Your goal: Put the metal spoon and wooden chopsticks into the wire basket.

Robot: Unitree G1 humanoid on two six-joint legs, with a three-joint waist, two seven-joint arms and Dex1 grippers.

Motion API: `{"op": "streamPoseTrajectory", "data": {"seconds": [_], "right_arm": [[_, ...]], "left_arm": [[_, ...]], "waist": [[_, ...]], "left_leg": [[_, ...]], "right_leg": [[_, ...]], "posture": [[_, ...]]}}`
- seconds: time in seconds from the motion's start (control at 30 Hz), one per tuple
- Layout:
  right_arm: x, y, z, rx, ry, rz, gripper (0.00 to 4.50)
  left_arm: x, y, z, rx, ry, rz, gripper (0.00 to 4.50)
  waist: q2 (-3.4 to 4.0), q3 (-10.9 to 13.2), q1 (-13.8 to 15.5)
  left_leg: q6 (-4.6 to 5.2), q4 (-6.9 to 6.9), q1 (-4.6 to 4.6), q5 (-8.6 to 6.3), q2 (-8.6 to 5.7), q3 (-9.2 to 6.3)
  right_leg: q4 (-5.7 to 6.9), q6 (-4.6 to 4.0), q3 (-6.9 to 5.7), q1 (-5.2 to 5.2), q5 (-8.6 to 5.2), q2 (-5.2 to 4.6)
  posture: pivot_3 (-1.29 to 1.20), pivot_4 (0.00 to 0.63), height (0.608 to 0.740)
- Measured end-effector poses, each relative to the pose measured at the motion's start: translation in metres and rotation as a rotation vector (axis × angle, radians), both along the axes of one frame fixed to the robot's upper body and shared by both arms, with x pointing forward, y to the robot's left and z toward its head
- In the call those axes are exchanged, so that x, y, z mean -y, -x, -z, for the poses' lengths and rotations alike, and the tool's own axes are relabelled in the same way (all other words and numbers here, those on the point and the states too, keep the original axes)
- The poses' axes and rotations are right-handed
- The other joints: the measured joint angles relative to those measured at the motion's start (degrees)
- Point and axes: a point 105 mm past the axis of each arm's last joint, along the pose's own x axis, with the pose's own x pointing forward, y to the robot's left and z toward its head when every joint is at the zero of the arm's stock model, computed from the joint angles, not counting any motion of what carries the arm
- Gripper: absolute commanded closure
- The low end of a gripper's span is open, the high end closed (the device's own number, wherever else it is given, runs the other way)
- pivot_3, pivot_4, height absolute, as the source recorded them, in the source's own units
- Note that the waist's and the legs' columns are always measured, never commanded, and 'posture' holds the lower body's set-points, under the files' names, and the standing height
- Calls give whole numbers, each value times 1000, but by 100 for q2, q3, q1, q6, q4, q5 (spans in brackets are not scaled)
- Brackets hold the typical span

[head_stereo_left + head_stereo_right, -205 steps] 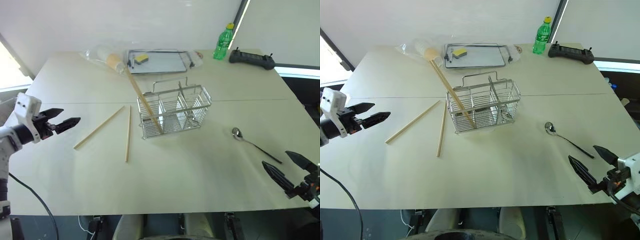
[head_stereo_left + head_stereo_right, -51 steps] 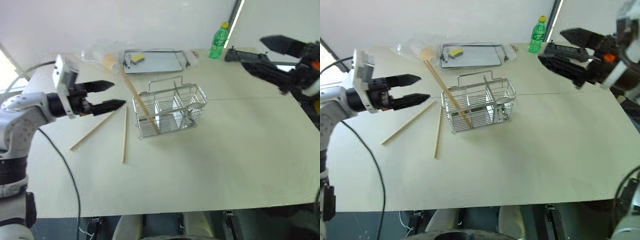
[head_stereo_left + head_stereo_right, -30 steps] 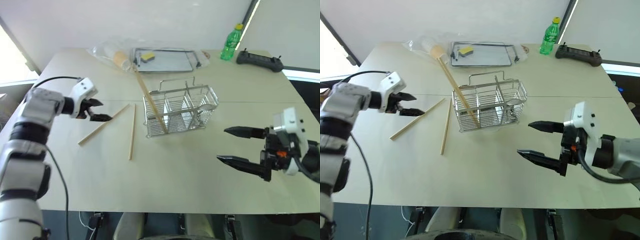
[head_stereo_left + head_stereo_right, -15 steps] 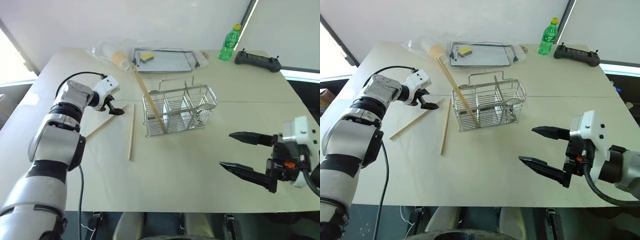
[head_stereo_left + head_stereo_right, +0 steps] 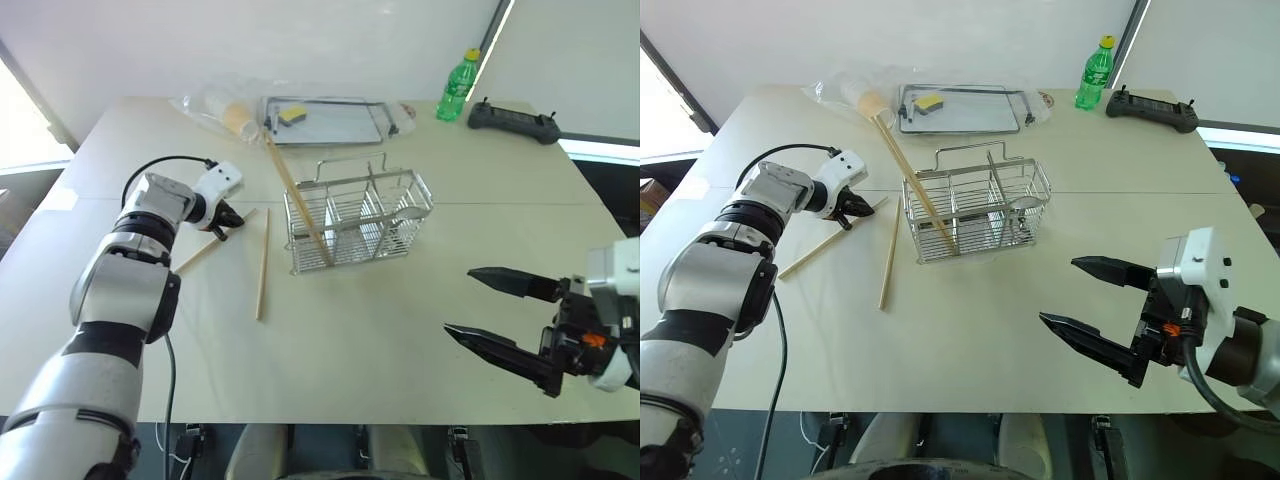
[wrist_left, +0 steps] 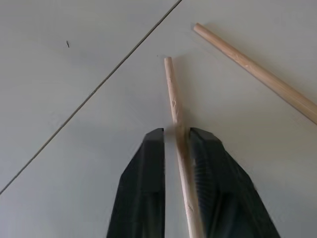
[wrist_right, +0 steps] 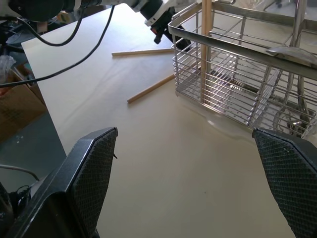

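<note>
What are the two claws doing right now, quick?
Left gripper: closing around a chopstick that lies on the table.
Right gripper: wide open, holding nothing.

light: bright, even daylight | glare: blown-out window beside pale beige table (image 5: 400, 330) left edge | shadows: soft, faint | focus: sharp

A lab-like test room — bare white walls, a plain table (image 5: 420, 330), a handheld controller (image 5: 512, 118) by a green bottle (image 5: 454, 88).
</note>
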Motion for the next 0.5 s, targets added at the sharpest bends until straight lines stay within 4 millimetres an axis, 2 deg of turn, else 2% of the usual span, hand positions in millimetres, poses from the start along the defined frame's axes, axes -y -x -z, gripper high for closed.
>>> {"op": "streamPoseTrajectory", "data": {"seconds": [0.37, 0.4, 0.43, 0.5], "right_arm": [[2, -4, -6, 22, -11, 6, 0], [2, -5, -7, 26, -12, 8, 0], [2, -5, -7, 29, -14, 9, 0], [2, -6, -8, 32, -16, 10, 0]], "left_arm": [[-6, -1, 0, 13, -10, -25, 3374], [-6, -1, 0, 13, -11, -25, 2862], [-7, -1, 0, 15, -12, -27, 2584], [-9, -1, 0, 16, -16, -30, 1569]], "waist": [[0, -1, -1], [0, -1, 0], [-1, -1, 0], [0, -3, 1]], "left_leg": [[0, 1, 4, 0, 0, 0], [0, 2, 4, 0, 0, 0], [0, 2, 4, 0, 0, 0], [0, 2, 7, 0, 0, 0]], "right_leg": [[1, -1, 0, 4, 0, 0], [2, -1, 0, 4, 0, 0], [2, -1, 0, 4, 0, 0], [2, -1, 0, 6, 1, 0]], "posture": [[0, 150, 709], [0, 150, 709], [0, 150, 709], [0, 150, 709]]}}
